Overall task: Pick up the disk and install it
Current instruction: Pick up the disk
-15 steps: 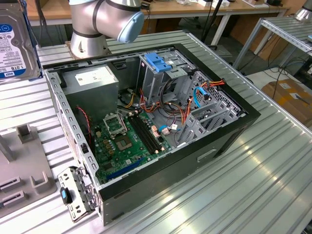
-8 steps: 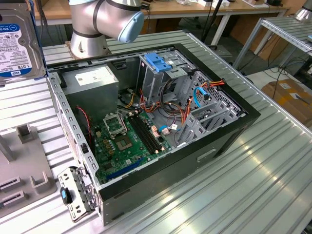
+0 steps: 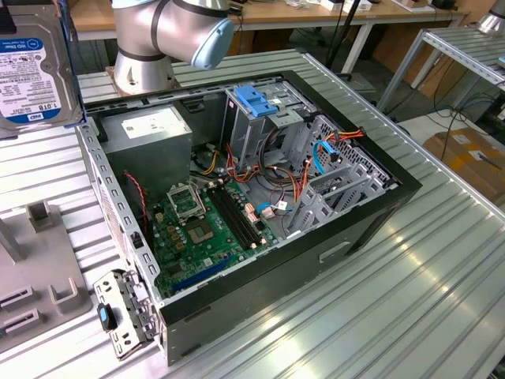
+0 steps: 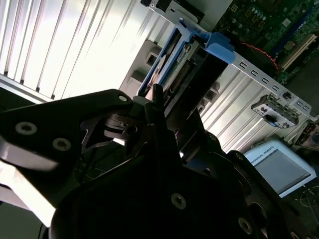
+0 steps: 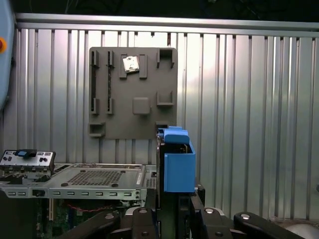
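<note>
Pinching the disk (image 5: 178,167), the hand (image 5: 174,211) has its black jaws pressed against it from two sides; I can see this in both wrist views. The disk stands on its edge between the jaws, with one blue rail turned to the first wrist camera. In the exterior view the disk is high at the exterior view's left, lifted in the air, and its white-and-blue label faces the camera. It is outside the case (image 3: 371,221) and well apart from the cage (image 3: 245,134), which has a blue latch (image 3: 256,99) on top. The case lies open on the ribbed metal bench (image 3: 394,300), and the arm (image 3: 166,31) rises behind it. Inside the case I see a green motherboard (image 3: 205,237), a grey power supply (image 3: 150,130) with a white label, and bundles of coloured wires near the cage. In the first wrist view a grey plate (image 5: 132,114) with slots lies on the bench behind the disk, and a small shiny part (image 5: 130,63) sits on this plate. A metal bracket (image 5: 27,159) with a blue tab hangs at a corner of the case.
</note>
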You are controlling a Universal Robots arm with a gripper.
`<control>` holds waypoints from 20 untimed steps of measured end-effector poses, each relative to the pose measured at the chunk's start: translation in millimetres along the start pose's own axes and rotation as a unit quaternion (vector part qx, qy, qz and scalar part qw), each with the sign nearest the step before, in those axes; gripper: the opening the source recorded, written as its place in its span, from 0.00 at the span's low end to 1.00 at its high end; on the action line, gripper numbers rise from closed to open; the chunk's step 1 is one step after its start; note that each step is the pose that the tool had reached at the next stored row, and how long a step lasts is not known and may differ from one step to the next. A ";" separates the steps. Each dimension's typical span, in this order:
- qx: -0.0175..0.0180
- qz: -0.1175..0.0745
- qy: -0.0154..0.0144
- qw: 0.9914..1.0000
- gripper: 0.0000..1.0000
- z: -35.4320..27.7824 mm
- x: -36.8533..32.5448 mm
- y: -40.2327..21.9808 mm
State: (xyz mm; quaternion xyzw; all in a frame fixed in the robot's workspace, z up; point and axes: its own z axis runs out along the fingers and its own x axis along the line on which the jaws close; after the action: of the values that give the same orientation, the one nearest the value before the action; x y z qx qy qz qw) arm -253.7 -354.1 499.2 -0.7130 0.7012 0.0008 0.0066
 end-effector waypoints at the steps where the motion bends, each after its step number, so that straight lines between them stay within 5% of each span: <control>1: 0.000 0.000 0.000 1.000 0.35 0.0 0.0 -1.5; 20: 0.000 0.000 0.000 1.000 0.35 0.3 0.6 -37.5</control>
State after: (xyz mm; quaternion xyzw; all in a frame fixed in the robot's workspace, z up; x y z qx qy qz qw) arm -216.2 -354.2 499.2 -0.7130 0.7012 0.0008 0.0066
